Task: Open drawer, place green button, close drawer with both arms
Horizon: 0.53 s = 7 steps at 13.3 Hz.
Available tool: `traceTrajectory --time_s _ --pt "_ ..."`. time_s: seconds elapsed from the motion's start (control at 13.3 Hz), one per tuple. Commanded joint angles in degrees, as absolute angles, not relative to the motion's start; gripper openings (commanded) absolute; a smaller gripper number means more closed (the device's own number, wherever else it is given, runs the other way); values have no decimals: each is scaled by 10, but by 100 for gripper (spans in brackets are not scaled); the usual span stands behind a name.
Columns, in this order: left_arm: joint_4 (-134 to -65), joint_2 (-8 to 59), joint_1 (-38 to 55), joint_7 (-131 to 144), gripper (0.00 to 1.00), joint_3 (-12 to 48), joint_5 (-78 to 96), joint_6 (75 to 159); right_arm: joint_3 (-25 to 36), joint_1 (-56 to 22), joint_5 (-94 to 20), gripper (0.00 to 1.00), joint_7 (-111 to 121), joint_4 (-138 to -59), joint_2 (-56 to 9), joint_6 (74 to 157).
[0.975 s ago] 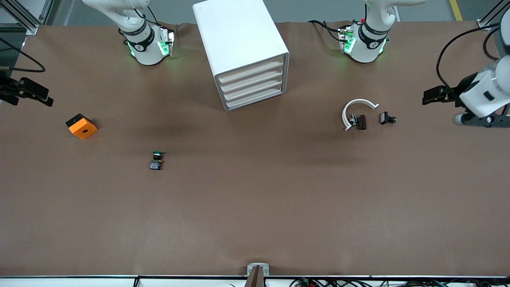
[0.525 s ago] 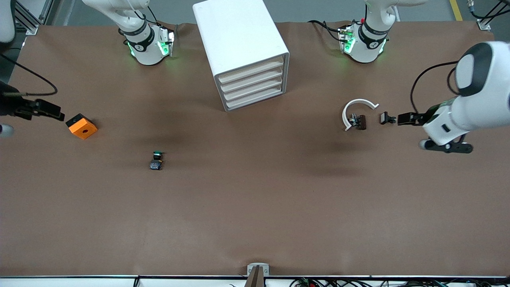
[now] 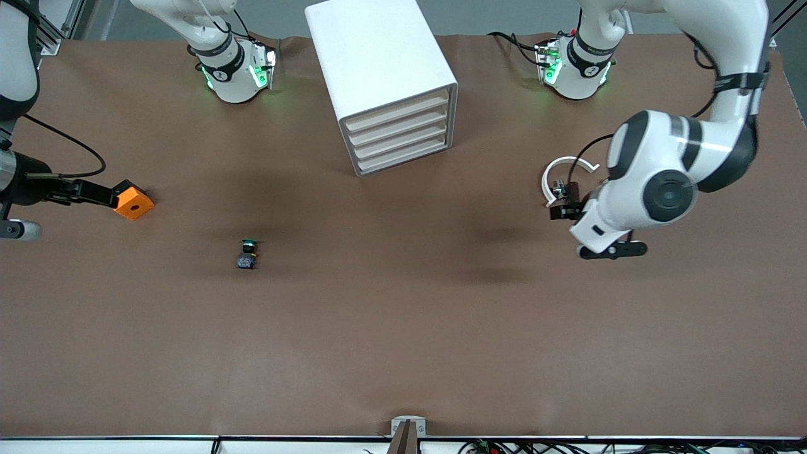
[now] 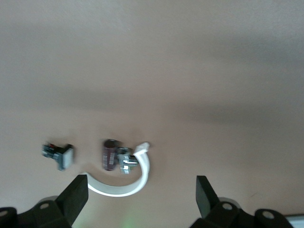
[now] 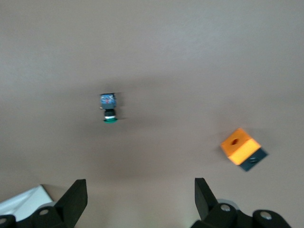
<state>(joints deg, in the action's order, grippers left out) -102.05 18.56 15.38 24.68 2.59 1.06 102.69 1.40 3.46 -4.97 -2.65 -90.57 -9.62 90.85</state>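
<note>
The white cabinet (image 3: pixel 378 69) stands at the robots' edge of the table, its four beige-fronted drawers (image 3: pixel 398 133) all shut. The button (image 3: pixel 248 254), black body with green cap, lies on the table nearer the front camera than the cabinet, toward the right arm's end; it also shows in the right wrist view (image 5: pixel 109 108). My right gripper (image 3: pixel 104 192) is open and empty, up in the air beside the orange cube (image 3: pixel 133 201); it shows in its own wrist view (image 5: pixel 140 197). My left gripper (image 3: pixel 558 211) is open and empty over the white C-shaped ring (image 4: pixel 124 184).
The white ring (image 3: pixel 563 176) holds a small brown-and-metal part (image 4: pixel 110 154). A small black clip piece (image 4: pixel 59 155) lies beside it, hidden by the left arm in the front view. The orange cube also shows in the right wrist view (image 5: pixel 241 148).
Both arms have swung in from the table's ends. The left gripper has moved to over the white ring; the right gripper has moved down beside the orange cube. The objects have not moved.
</note>
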Motion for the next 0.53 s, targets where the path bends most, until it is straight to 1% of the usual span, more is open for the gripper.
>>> traceTrajectory --time_s 0.0,0.15,0.45 --pt "-970 237 189 363 100 26 15 1027 11 7 -62 100 -61 -904 -141 951" --pt "-945 268 201 455 100 50 25 1027 11 -3 -64 100 -62 -920 -167 1006" --pt "-851 353 202 652 100 94 117 1022 11 -32 -64 100 -61 -949 -199 1092"
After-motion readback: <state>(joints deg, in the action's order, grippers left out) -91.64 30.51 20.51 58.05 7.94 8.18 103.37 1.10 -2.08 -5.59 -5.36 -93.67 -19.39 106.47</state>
